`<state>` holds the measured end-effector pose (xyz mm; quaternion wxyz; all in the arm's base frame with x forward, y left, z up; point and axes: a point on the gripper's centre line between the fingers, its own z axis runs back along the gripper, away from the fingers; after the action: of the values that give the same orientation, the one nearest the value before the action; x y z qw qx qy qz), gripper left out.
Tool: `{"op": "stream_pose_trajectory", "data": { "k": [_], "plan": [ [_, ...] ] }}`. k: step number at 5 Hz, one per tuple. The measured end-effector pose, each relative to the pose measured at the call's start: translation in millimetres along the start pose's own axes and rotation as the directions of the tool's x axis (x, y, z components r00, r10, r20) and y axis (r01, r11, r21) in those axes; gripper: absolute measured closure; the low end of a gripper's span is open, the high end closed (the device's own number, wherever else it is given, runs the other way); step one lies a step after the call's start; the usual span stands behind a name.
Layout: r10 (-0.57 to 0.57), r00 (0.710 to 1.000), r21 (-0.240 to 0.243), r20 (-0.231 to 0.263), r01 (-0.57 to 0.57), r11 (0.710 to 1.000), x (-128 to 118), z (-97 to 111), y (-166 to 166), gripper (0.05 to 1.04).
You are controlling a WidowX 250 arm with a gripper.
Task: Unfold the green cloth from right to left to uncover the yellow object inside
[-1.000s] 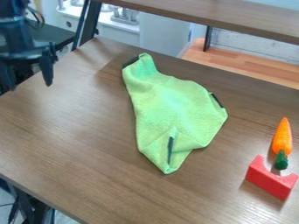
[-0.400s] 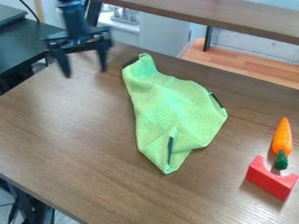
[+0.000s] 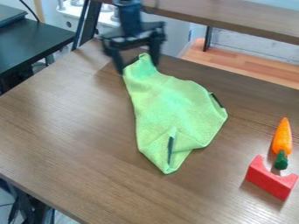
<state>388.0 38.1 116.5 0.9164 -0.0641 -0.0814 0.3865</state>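
Observation:
The black gripper (image 3: 139, 65) hangs at the upper left of the table, at the far end of the green cloth (image 3: 172, 107). Its two fingers stand wide apart, one on either side of the cloth's narrow far corner; whether they touch it, I cannot tell. The cloth lies crumpled across the middle of the table, with dark strips at some edges and a fold near its front tip. To the right, an orange carrot (image 3: 282, 138) rests with its green top at the notch of a red block (image 3: 271, 178).
The brown wooden table (image 3: 76, 144) carries everything. A raised brown shelf (image 3: 234, 15) runs along the back on dark supports. A dark side table (image 3: 35, 41) stands at the far left, beyond the table's edge.
From the upper left, my gripper has moved right across the back of the table to the cloth's far corner, staying open. The cloth, carrot and red block have stayed put.

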Motion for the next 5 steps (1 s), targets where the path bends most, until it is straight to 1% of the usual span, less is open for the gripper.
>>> {"op": "stream_pose_trajectory", "data": {
  "k": [1, 2, 3, 4, 5],
  "plan": [
    [0.032, 0.996, -0.026, 0.083, -0.03, 0.999, -0.8, -8.4, -32.2, 0.083],
    [0.023, 0.996, -0.031, 0.089, -0.021, 0.999, 3.6, -26.4, -58.1, 0.083],
    [0.008, 0.996, -0.026, 0.084, -0.006, 1.0, 8.1, -41.1, -78.3, 0.083],
    [-0.001, 0.997, -0.003, 0.072, 0.002, 1.0, 6.8, -62.6, -93.5, 0.083],
    [-0.014, 0.998, 0.002, 0.069, 0.014, 1.0, 1.0, -74.4, -108.9, 0.083]
  ]
}}
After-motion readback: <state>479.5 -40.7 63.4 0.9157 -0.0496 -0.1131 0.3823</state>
